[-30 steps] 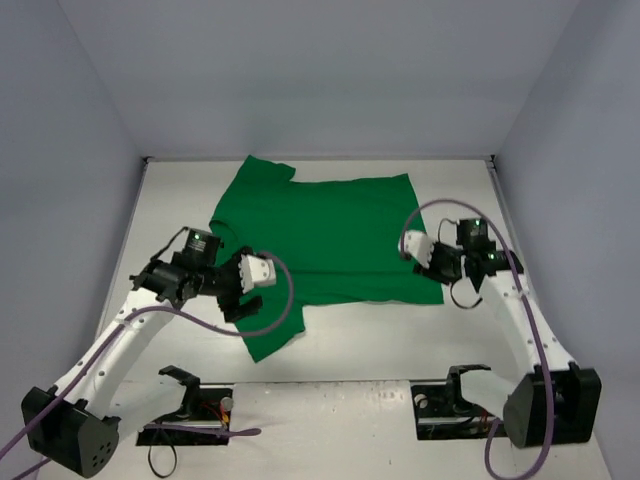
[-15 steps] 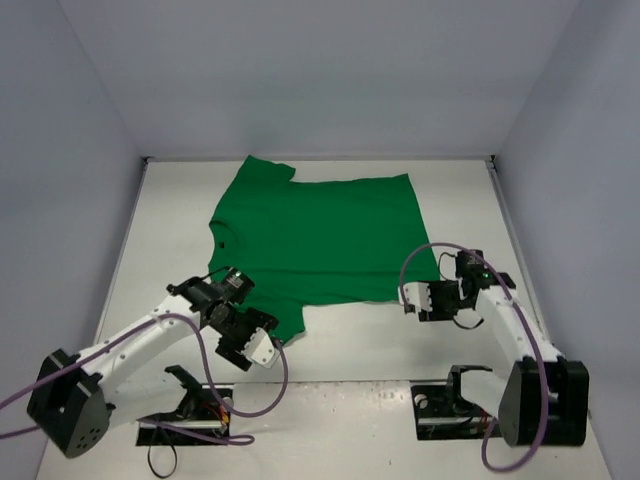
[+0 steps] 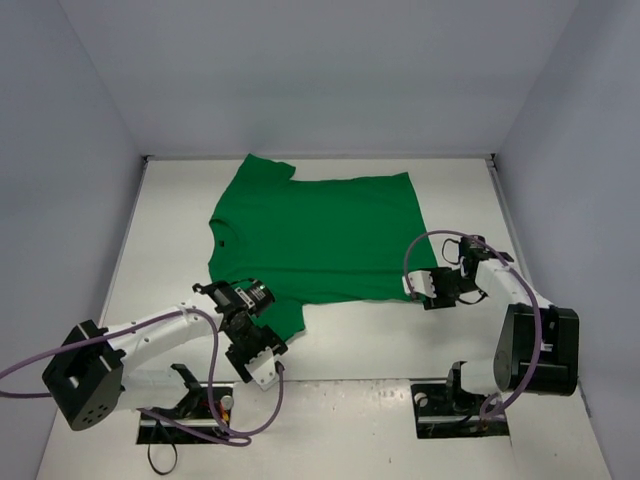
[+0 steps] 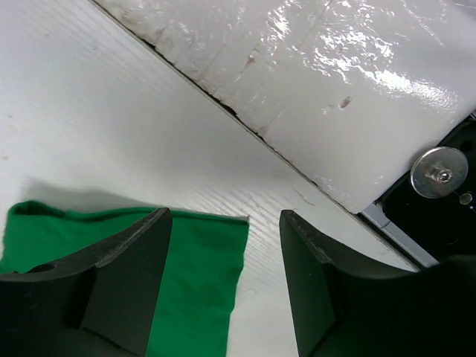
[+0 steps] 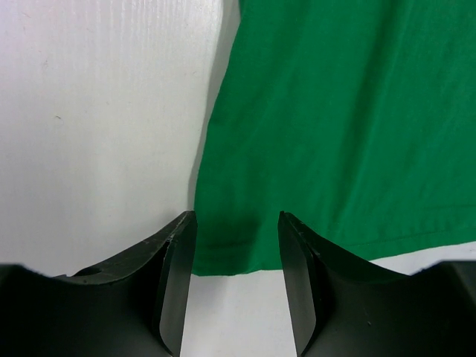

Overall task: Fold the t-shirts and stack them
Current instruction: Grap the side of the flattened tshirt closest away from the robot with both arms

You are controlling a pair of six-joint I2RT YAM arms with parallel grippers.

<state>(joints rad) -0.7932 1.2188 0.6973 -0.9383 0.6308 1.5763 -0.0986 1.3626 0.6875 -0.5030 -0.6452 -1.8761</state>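
The green t-shirt [image 3: 315,235] lies spread flat on the white table [image 3: 165,230], its neck to the left and its hem to the right. My left gripper [image 3: 260,370] hangs over the shirt's near-left part, pointing toward the near edge. In the left wrist view it [image 4: 223,216] stands open, with a corner of the shirt [image 4: 197,282] lying flat on the table below its fingers. My right gripper [image 3: 432,290] is at the near-right hem corner. The right wrist view shows it [image 5: 236,217] open, the shirt's corner [image 5: 335,111] flat on the table between its fingers, ungripped.
Grey walls [image 3: 60,150] close in the table on the left, back and right. The arm bases [image 3: 465,395] and purple cables [image 3: 275,400] sit along the near edge. A glossy white ledge [image 4: 335,89] with a metal washer [image 4: 439,172] lies just beyond the left gripper.
The left arm has swung back from the neck area toward the near edge, its jaws narrowing. The right gripper has shifted to the hem corner, its jaws a little wider. The shirt's near-left flap is now partly hidden by the left gripper.
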